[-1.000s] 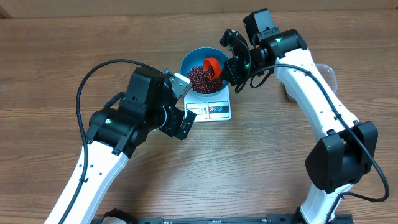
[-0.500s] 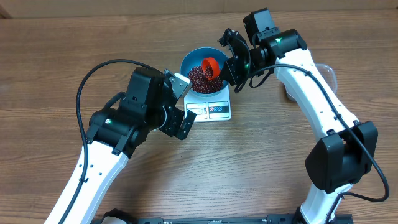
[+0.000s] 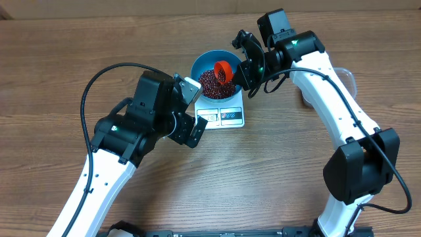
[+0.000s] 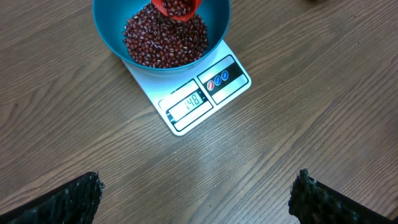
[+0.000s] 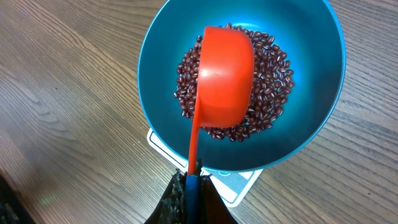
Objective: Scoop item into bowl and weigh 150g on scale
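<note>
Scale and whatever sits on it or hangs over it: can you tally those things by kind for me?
scale: 1
blue bowl: 1
bean heap: 1
red scoop: 1, held over the bowl by the right pincer
Total: 4

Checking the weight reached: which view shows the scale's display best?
Left wrist: the scale lies unobstructed, display digits legible. Overhead: too small to read; right wrist shows only a scale corner under the bowl.
</note>
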Controlling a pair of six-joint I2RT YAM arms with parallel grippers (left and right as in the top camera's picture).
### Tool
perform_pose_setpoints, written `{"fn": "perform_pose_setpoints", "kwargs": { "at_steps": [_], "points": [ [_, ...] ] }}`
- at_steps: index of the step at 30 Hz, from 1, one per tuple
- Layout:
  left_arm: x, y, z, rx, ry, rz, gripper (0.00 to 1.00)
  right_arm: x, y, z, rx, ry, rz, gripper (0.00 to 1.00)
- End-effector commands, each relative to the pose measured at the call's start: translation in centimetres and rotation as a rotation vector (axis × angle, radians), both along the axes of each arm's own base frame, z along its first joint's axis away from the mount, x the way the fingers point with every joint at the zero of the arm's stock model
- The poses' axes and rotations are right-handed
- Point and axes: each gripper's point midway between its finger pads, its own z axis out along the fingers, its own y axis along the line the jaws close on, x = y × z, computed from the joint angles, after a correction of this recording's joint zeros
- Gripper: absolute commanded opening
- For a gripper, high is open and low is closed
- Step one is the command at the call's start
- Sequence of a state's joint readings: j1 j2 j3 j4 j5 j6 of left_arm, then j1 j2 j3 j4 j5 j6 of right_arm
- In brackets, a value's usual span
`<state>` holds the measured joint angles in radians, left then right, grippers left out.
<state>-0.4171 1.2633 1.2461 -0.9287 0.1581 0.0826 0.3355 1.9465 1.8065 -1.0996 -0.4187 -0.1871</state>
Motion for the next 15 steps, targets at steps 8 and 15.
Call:
{"fn": "perform_pose_setpoints", "kwargs": {
  "at_steps": [8, 15],
  "points": [
    [-0.12, -0.09, -0.42, 0.003, 0.011, -0.02, 1.0, 0.51, 0.23, 1.42, 0.016, -0.038, -0.002, 0.04],
    [-0.11, -0.1, -0.4, 0.003, 0.01, -0.02, 1.0, 0.71, 0.28, 1.5, 0.019, -0.044, -0.009, 0.04]
  ]
}}
